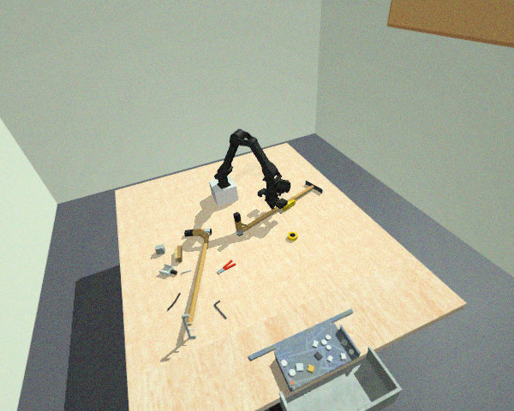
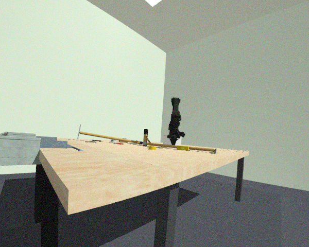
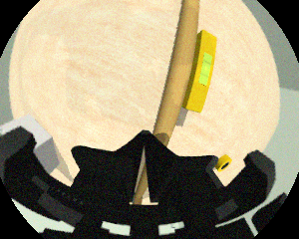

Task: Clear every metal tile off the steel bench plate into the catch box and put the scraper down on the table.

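The long scraper [image 1: 301, 194] [image 2: 202, 148] [image 3: 179, 75] lies on the table, its wooden handle running to a dark flat blade [image 1: 313, 187]; its other end has an upright black-topped grip [image 1: 236, 218] [image 2: 145, 137]. My gripper [image 1: 274, 206] [image 2: 173, 144] [image 3: 145, 132] is shut and empty, just above the handle, its tips over or beside it; contact cannot be told. The steel plate [image 1: 292, 348] [image 2: 53, 144] carries several white tiles [image 1: 299, 366], a dark tile [image 1: 318, 354] and an orange-yellow tile [image 1: 310, 367]. The grey catch box [image 1: 385, 368] [image 2: 17, 151] stands beyond it at the table edge.
A yellow level [image 1: 289, 205] [image 2: 182, 147] [image 3: 194, 100] lies against the scraper handle. A tape roll [image 1: 292, 240] [image 2: 152, 148] is nearby. A second long tool [image 1: 197, 281] [image 2: 104, 136] with a pronged head, red pliers [image 1: 228, 266], a hex key [image 1: 221, 310] and small blocks [image 1: 159, 248] lie further left.
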Controlling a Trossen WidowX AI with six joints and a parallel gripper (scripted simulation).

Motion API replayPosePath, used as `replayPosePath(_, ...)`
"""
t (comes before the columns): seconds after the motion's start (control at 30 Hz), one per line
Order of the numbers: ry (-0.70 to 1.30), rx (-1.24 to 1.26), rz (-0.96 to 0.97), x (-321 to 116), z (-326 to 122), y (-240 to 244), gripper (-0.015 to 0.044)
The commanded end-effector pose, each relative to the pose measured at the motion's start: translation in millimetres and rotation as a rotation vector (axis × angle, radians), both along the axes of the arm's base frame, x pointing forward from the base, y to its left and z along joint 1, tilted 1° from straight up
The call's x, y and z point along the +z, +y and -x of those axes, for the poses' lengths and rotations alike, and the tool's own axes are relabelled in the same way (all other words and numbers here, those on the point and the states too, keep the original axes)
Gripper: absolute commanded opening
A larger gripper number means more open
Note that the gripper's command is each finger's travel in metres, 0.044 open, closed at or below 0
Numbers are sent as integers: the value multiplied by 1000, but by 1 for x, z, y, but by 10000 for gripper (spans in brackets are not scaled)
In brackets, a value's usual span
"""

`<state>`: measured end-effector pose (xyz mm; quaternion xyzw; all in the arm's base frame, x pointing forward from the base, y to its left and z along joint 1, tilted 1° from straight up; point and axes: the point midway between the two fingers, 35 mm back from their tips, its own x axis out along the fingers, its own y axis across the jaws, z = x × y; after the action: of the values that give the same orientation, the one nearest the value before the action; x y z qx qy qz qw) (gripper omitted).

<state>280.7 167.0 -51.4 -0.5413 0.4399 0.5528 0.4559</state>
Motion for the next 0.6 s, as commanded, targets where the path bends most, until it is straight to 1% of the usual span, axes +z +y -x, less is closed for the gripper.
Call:
replayPosePath(0.0,-11,6,-5,0,-8,3,0)
replayPosePath(0.57,-13,6,-5,1,-25,6,0)
